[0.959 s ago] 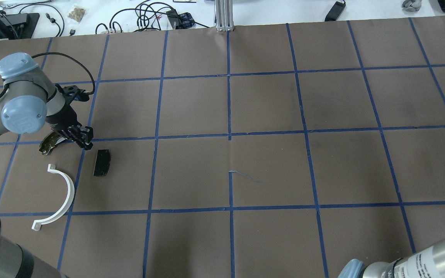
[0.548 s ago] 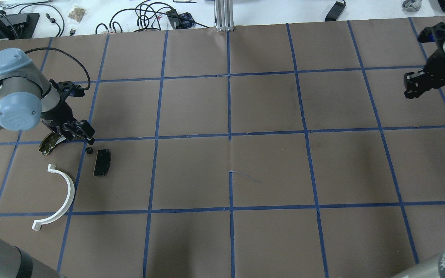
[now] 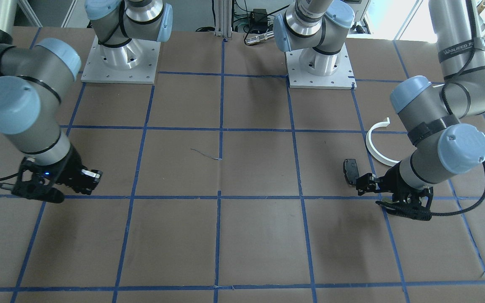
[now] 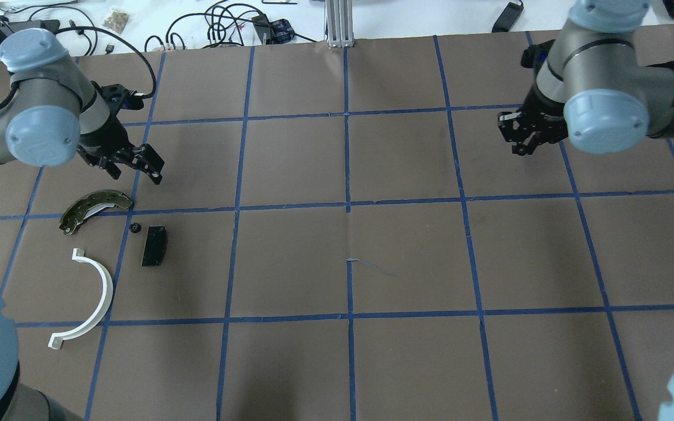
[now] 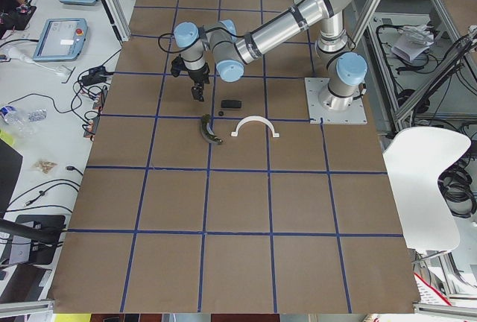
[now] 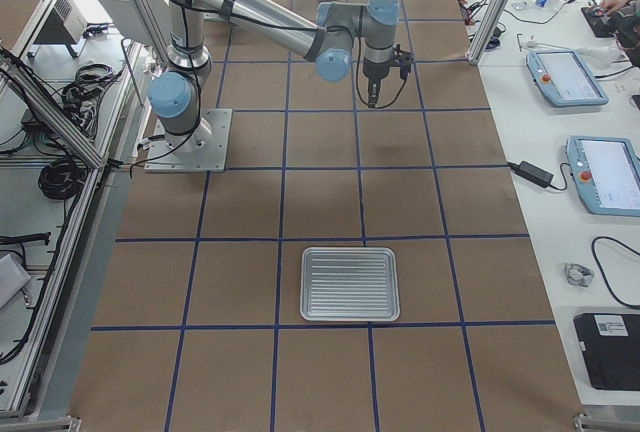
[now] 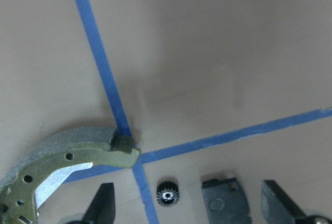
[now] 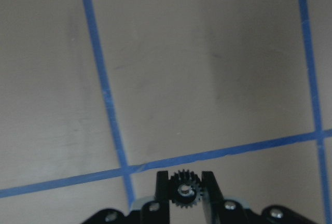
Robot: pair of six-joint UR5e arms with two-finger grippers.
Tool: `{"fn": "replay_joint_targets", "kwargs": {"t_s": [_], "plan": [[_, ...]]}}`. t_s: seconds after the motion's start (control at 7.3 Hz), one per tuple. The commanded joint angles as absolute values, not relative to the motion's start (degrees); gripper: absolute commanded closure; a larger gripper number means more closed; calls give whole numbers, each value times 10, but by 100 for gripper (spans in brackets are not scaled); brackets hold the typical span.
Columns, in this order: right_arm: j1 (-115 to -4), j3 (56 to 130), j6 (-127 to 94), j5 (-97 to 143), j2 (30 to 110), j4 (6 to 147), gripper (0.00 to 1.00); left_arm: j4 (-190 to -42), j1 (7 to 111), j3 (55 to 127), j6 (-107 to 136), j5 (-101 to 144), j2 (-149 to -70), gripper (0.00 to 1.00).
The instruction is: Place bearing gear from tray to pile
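My right gripper (image 8: 182,178) is shut on a small black bearing gear (image 8: 182,192), held above the paper at the far right (image 4: 525,142). A second gear (image 4: 134,228) lies in the pile, between the olive brake shoe (image 4: 94,209) and the black pad (image 4: 154,246), with the white half-ring (image 4: 88,298) nearer me. Beyond the pile my left gripper (image 4: 137,168) hangs open and holds nothing. The left wrist view has that gear (image 7: 167,193) on the paper between its spread fingers (image 7: 102,203). The ribbed metal tray (image 6: 350,284) lies at the robot's right end.
Brown paper with a blue tape grid (image 4: 348,204) covers the table. Cables and small devices (image 4: 226,23) lie on the white bench past the far edge. An aluminium post (image 4: 340,23) stands at the far middle.
My left gripper has let go of a gear beside the black pad and drawn back past the brake shoe. The right arm has swung in from the right edge towards the left.
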State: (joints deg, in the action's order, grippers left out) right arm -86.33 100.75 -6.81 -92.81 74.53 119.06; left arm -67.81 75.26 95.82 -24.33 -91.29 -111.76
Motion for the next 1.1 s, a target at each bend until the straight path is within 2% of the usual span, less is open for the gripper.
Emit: {"fn": "replay_joint_targets", "kwargs": {"t_s": [0.0, 0.41, 0.69, 0.96], "plan": [[-992, 1006, -253, -934, 720, 1204, 93, -721, 814, 901, -132, -912, -1121, 0], [-1070, 1003, -367, -892, 676, 1267, 92, -863, 892, 825, -63, -906, -1066, 0], [-1095, 1005, -386, -871, 651, 1306, 91, -908, 894, 834, -65, -896, -981, 0], [-1119, 1004, -397, -857, 635, 1324, 86, -893, 907, 850, -63, -896, -945, 0]]}}
